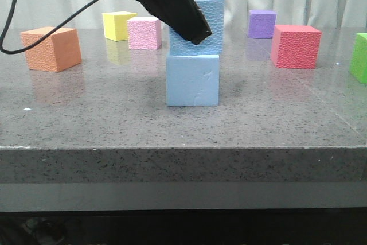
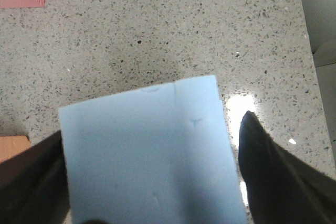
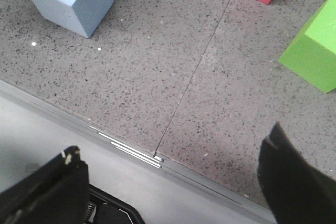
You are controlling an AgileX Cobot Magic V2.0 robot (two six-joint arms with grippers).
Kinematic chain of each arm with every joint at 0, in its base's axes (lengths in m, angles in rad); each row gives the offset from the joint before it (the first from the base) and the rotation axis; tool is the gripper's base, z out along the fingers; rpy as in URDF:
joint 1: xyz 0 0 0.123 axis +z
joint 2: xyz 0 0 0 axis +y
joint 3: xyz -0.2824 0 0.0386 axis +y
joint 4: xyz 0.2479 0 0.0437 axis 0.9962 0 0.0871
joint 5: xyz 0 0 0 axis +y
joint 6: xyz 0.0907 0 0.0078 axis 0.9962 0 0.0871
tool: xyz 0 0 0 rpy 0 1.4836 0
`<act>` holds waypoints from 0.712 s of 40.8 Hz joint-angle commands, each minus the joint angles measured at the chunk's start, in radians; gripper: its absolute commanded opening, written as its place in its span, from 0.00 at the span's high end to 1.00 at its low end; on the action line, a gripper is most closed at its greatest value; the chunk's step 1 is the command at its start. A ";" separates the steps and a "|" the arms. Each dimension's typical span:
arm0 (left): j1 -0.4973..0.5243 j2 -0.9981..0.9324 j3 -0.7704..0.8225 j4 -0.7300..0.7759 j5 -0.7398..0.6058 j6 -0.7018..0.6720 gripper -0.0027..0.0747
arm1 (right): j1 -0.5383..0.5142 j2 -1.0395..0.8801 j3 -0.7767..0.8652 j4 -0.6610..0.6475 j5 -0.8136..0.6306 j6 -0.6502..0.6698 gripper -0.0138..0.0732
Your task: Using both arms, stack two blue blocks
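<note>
Pincer on the left arm (image 1: 182,18) is what I check first: its dark fingers sit on either side of the pebbled blue block (image 1: 198,24), and in the left wrist view the fingers (image 2: 273,177) flank a pale blue face (image 2: 147,150) closely, one side touching, the other showing a thin sliver of counter, so I judge it pinching or barely slackened on that block; I cannot tell which for certain. Taking the smooth blue block (image 1: 192,80) as my landmark, the pebbled block rests directly on top of it, faces touching, edges roughly flush though the upper one looks turned slightly. The landmark block stands flat on the grey counter (image 1: 103,124), near its front middle. Behind it and to its left stand the pink cube (image 1: 144,32) and the yellow cube (image 1: 117,25); further left is the orange cube (image 1: 51,48). To its right sit the red cube (image 1: 295,46), the purple cube (image 1: 262,23) and, at the far edge, the green cube (image 1: 360,57). The right pincer (image 3: 173,182) is spread wide and empty, hanging over the counter's front edge, well apart from the landmark. My assessment: placement is done; release and withdrawal of the left arm without disturbing the stack remain.
</note>
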 commanded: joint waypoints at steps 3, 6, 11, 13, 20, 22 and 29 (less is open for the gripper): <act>-0.006 -0.068 -0.031 -0.053 0.030 -0.036 0.22 | -0.004 -0.008 -0.023 -0.004 -0.047 -0.004 0.09; -0.006 -0.078 -0.031 -0.061 0.015 -0.041 0.22 | -0.004 -0.008 -0.023 -0.004 -0.047 -0.004 0.09; -0.006 -0.093 -0.031 -0.061 0.002 -0.053 0.22 | -0.004 -0.008 -0.023 -0.004 -0.047 -0.004 0.09; -0.006 -0.099 -0.031 -0.063 -0.012 -0.073 0.22 | -0.004 -0.008 -0.023 -0.004 -0.047 -0.004 0.09; -0.006 -0.129 -0.031 -0.076 -0.015 -0.080 0.22 | -0.004 -0.008 -0.023 -0.004 -0.047 -0.004 0.09; -0.006 -0.139 -0.031 -0.093 -0.028 -0.091 0.22 | -0.004 -0.008 -0.023 -0.004 -0.047 -0.004 0.09; -0.006 -0.190 -0.031 -0.120 -0.038 -0.127 0.22 | -0.004 -0.008 -0.023 -0.004 -0.047 -0.004 0.09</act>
